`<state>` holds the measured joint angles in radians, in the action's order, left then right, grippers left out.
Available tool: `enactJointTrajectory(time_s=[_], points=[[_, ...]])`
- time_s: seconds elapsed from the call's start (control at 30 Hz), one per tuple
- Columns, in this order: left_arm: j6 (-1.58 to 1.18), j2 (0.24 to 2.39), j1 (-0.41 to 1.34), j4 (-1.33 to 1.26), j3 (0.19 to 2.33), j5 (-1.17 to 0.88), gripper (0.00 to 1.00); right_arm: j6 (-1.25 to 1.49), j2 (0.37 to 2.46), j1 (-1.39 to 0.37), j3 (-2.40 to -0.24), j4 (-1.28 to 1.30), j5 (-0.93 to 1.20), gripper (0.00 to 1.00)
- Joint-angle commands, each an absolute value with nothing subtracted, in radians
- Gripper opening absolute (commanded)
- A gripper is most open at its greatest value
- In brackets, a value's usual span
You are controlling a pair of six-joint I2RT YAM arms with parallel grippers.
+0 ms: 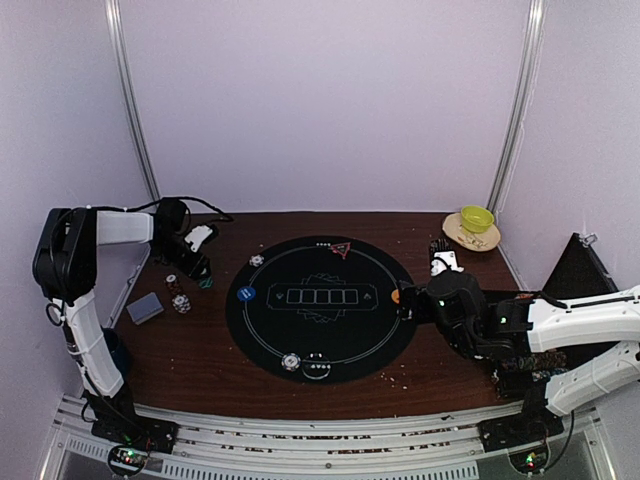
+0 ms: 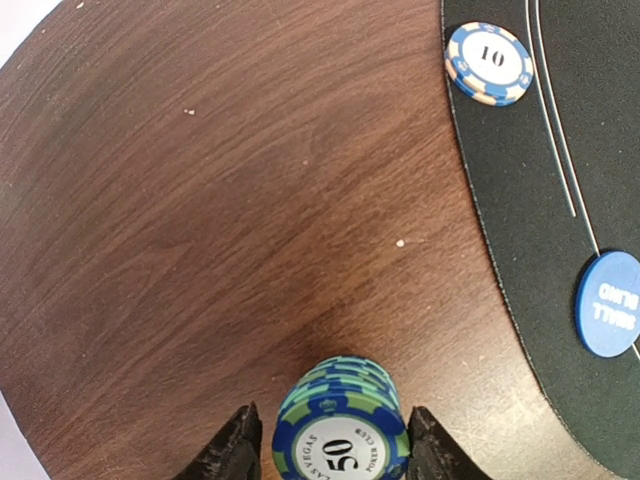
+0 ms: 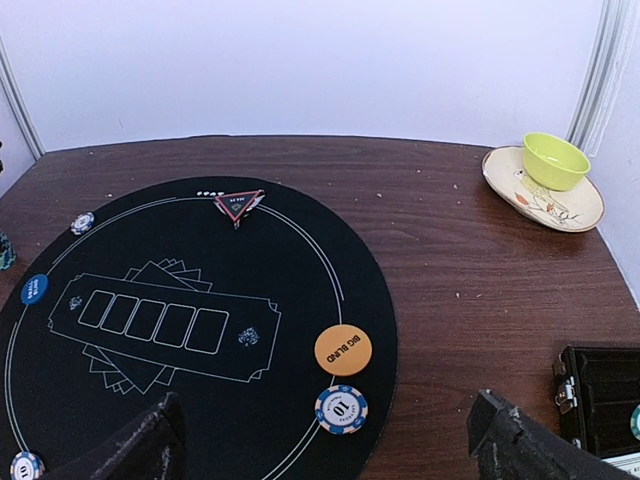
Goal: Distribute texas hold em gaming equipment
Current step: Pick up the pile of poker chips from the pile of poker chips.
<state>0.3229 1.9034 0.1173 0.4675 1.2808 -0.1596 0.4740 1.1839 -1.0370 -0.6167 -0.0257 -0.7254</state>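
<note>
Left tool (image 2: 335, 418) of mine is closed on a stack of green-and-blue striped-edge poker chips (image 2: 340, 445) near the dark wooden table (image 2: 200, 200)'s left edge, and I judge that with this fingertip-only hold, lower chips could slip and scatter in a fast swing.

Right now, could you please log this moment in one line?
left tool flanks chip stack | right tool open, empty, above mat edge

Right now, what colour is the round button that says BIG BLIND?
The button is orange, clearest in the right wrist view.
</note>
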Motion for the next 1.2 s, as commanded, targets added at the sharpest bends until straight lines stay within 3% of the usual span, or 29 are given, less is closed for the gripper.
enactJointTrajectory(time_s=[0.0, 0.17, 0.53, 0.9, 1.17], points=[[0.319, 1.871, 0.124, 0.439, 1.270, -0.156, 0.49, 0.468, 1.189, -1.046, -0.644, -0.012, -0.757, 1.00], [0.317, 1.866, 0.125, 0.437, 1.272, -0.147, 0.40, 0.466, 1.192, -1.046, -0.647, -0.014, -0.758, 1.00], [0.321, 1.811, 0.136, 0.428, 1.260, -0.118, 0.35, 0.465, 1.194, -1.046, -0.646, -0.014, -0.761, 1.00], [0.346, 1.769, 0.233, 0.423, 1.272, -0.086, 0.34, 0.462, 1.203, -1.048, -0.647, -0.016, -0.772, 1.00], [0.348, 1.880, 0.329, 0.462, 1.397, -0.147, 0.33, 0.459, 1.200, -1.048, -0.647, -0.012, -0.791, 1.00]])
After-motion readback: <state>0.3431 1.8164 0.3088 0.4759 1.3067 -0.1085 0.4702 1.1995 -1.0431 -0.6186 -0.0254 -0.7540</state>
